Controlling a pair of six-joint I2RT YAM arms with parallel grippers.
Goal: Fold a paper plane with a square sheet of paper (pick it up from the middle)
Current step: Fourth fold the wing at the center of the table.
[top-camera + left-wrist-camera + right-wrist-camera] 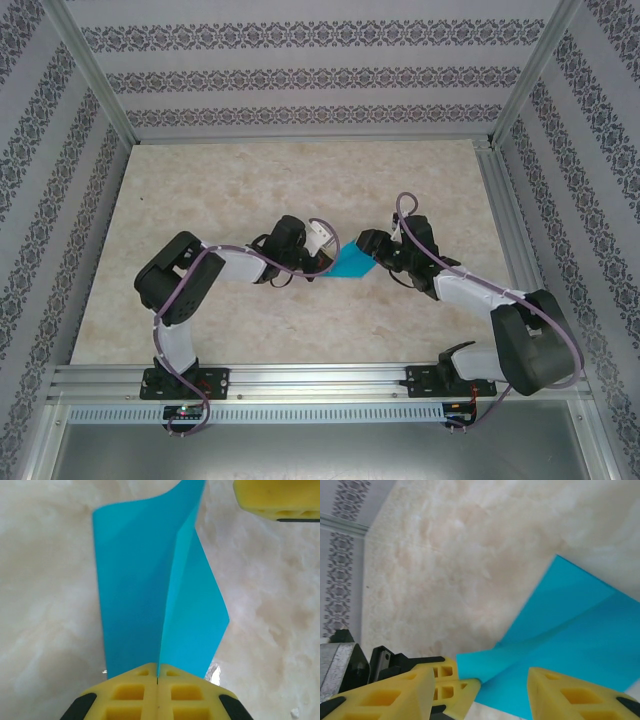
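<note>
The marbled worktop (pixel 200 200) bears both arms, which meet near its middle. Between them is the blue sheet of paper (pixel 352 263), partly folded, its crease running from the left tool (pixel 157 682) toward the right tool (pixel 480 685). The left tool is clenched on the paper's edge at the crease. The right tool stands half released at the far end, gripping nothing, and looks best placed to pinch next.

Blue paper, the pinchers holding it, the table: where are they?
square sheet of paper (pixel 135 580), left wrist view, its wider flap.
left gripper (pixel 157 672), left wrist view, where shut fingertips meet.
table (pixel 45 605), left wrist view, bare marbled top.
</note>
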